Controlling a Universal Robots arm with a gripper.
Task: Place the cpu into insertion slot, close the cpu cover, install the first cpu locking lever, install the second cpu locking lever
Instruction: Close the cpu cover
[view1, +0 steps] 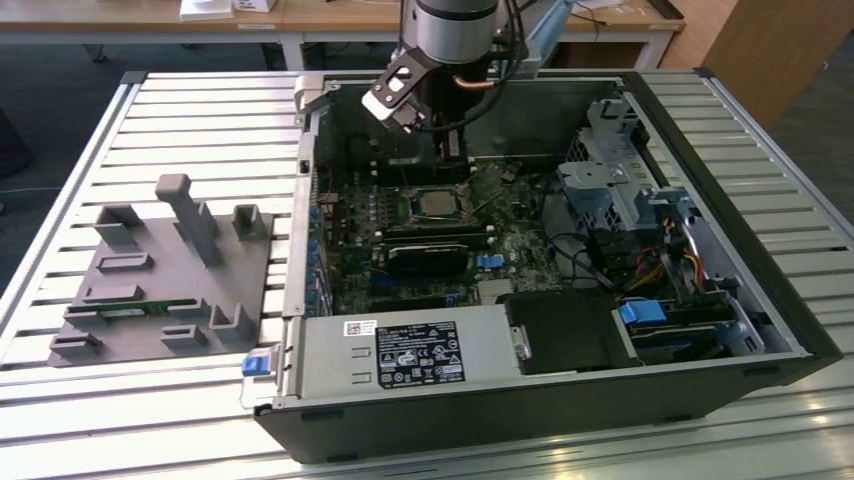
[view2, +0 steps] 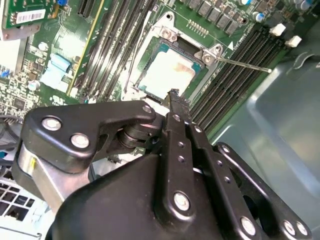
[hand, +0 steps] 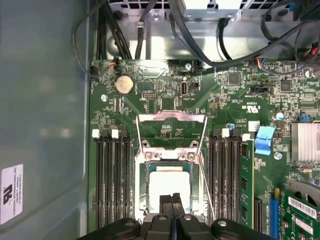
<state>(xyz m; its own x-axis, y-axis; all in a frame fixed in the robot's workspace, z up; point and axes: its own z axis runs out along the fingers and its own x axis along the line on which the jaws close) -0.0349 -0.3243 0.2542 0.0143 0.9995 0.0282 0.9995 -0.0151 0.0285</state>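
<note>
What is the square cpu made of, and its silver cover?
The cpu looks metal-topped: a flat, dull, pale silvery-beige face with soft glare. The cpu cover looks like thin bare metal, perhaps steel: a bright, shiny, silver frame.

The cpu (hand: 169, 186) has a dull, smooth, silvery-beige metal face. The cpu cover (hand: 171, 118) is thin, bright bare metal, and so is the rim around the insertion slot (hand: 142, 192). The gripper (hand: 171, 201) is matt black with small shiny metal screw heads. The circuit board (hand: 150, 100) is green with a slight sheen, and the coin cell (hand: 124, 84) on it is polished metal. The bench (view1: 200, 110) is pale ribbed metal. The fixture (view1: 160, 285) on it looks like matt grey plastic.
</note>
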